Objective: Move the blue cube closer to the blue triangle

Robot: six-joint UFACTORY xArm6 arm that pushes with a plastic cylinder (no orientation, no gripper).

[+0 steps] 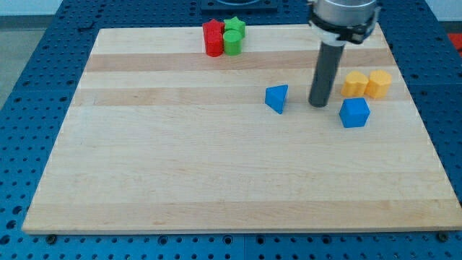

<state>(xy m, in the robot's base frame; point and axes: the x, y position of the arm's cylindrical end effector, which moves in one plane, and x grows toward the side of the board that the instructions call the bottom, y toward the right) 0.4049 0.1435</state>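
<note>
Tip (318, 105) between blue triangle (276, 98) and blue cube (354, 113), touching neither; bare rod, no fingers. Yellow blocks (367, 84) beyond cube; red-green cluster (223, 37) at board's (180, 173) top.

Arm end showing as a silver-grey metal collar with a black band beneath. Straight dark grey rod (322, 72) running below it, smooth, round, matte, my tip (319, 105) ending blunt.
</note>
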